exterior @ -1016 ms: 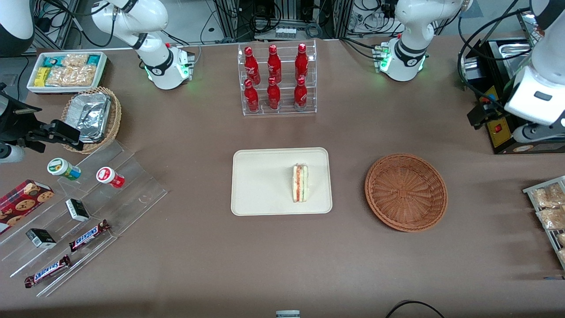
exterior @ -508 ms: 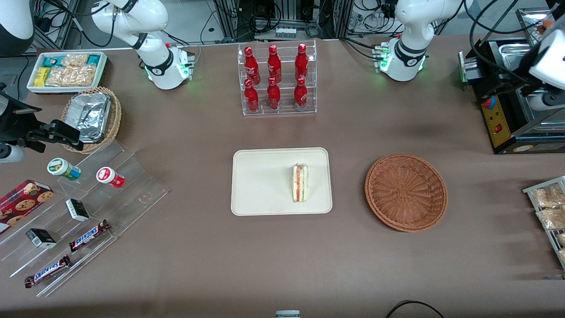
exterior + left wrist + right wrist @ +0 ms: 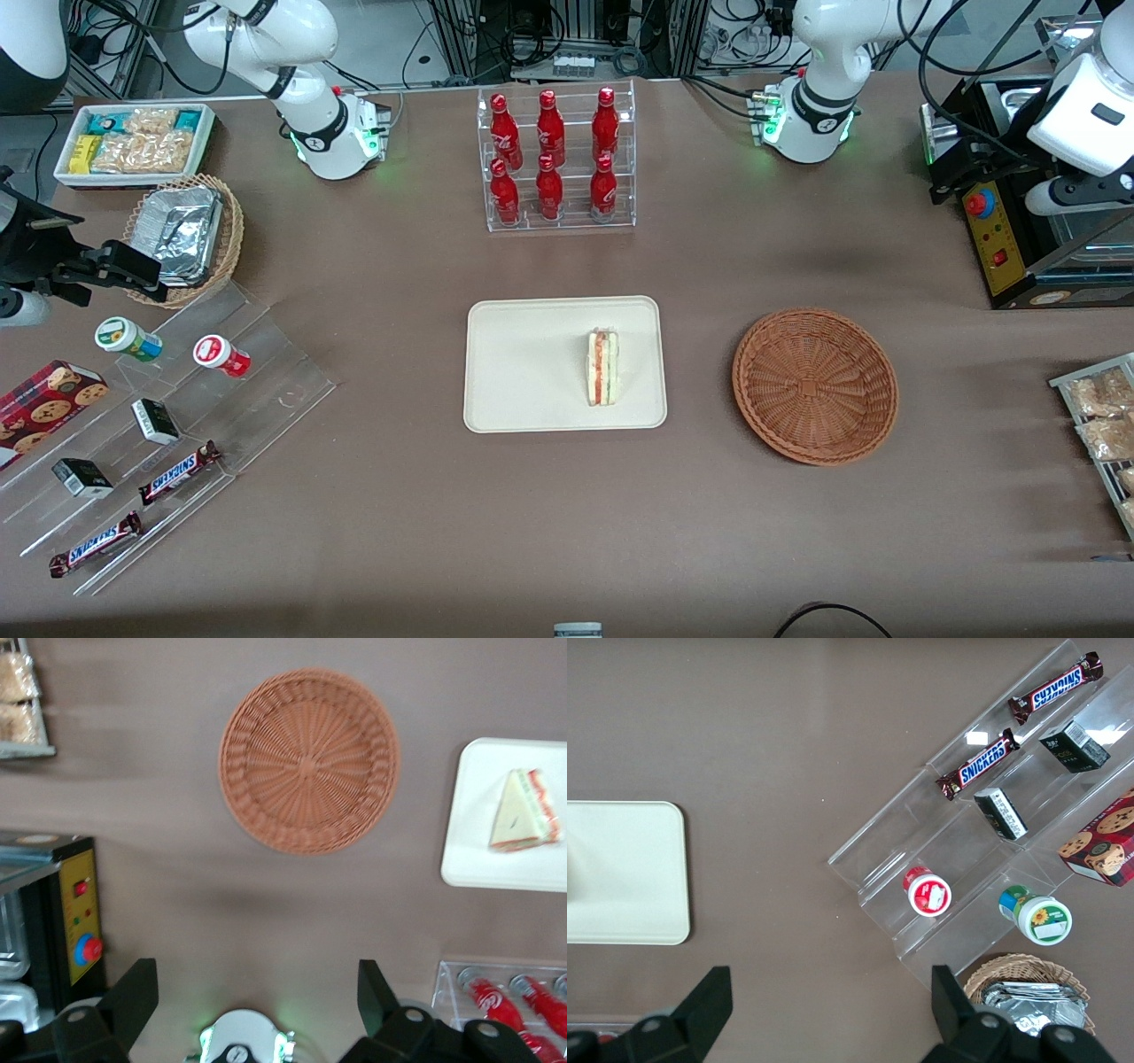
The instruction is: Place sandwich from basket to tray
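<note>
The sandwich (image 3: 603,368), a pale wedge with red and green layers, lies on the cream tray (image 3: 523,372), toward the tray's end nearest the basket. The round reddish-brown basket (image 3: 815,385) stands empty beside the tray, toward the working arm's end. In the left wrist view the sandwich (image 3: 524,811), the tray (image 3: 483,815) and the basket (image 3: 309,760) all show far below. My gripper (image 3: 252,997) hangs open and empty high over the table. It is near the working arm's base, farther from the front camera than the basket.
A clear rack of red bottles (image 3: 556,159) stands farther from the camera than the tray. A black machine with a red button (image 3: 1001,239) and a rack of snack packets (image 3: 1099,416) sit at the working arm's end. A clear stepped shelf (image 3: 177,425) lies toward the parked arm's end.
The working arm's wrist has turned a little and shifted near the black machine. The sandwich, tray and basket have not moved.
</note>
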Controlling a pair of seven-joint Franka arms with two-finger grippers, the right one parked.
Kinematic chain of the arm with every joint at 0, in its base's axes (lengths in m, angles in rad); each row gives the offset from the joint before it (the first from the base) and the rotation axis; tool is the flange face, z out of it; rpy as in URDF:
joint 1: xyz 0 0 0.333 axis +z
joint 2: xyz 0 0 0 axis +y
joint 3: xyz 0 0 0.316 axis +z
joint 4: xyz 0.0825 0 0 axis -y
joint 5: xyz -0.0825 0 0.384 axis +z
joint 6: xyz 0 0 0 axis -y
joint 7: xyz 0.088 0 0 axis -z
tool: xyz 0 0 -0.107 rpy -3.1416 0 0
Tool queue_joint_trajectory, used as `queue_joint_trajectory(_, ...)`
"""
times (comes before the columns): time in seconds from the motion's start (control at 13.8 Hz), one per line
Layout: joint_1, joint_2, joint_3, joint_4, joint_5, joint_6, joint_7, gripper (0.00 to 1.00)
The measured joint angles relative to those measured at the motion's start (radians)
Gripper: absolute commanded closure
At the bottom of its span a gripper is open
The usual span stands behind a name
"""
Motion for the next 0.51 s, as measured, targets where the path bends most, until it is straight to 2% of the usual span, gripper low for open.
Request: queue_joint_trajectory(0.51,-0.048,0.042,0.029,0.044,-0.004,0.024,0.0,0.01)
